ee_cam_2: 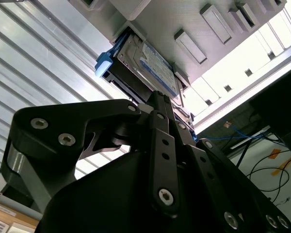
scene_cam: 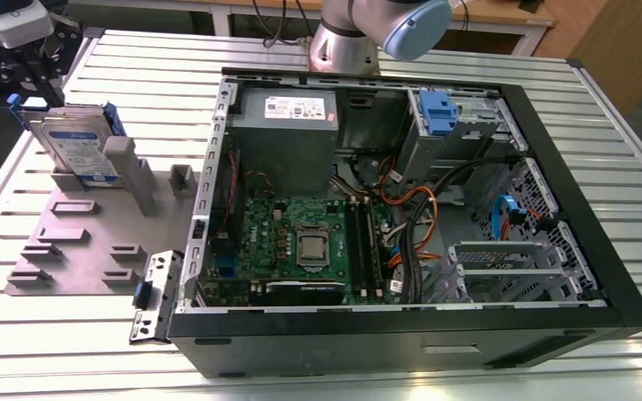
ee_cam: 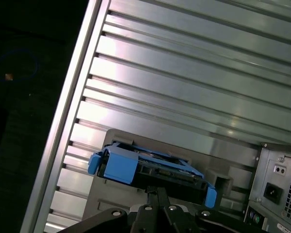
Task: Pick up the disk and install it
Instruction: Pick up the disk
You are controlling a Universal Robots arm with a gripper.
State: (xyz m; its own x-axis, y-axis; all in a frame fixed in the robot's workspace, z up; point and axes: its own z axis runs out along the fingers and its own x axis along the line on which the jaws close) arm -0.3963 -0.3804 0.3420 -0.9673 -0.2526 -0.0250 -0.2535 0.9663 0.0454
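Found the disk (scene_cam: pixel 76 153) standing on edge in a slot of the grey fixture (scene_cam: pixel 76 242), at the exterior view's left, beside the open computer case (scene_cam: pixel 410 344). Located the gripper (scene_cam: pixel 40 96) at the disk's upper edge; could not determine its opening or hold. Judged the disk rigid, fairly heavy and shock-sensitive; best gripped across the blue carrier's side rails.

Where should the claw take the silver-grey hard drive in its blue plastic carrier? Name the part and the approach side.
Grip the silver-grey hard drive across its upper blue-framed edge, coming from above: it stands on edge, leaning, with its lower end seated in the grey slotted stand.
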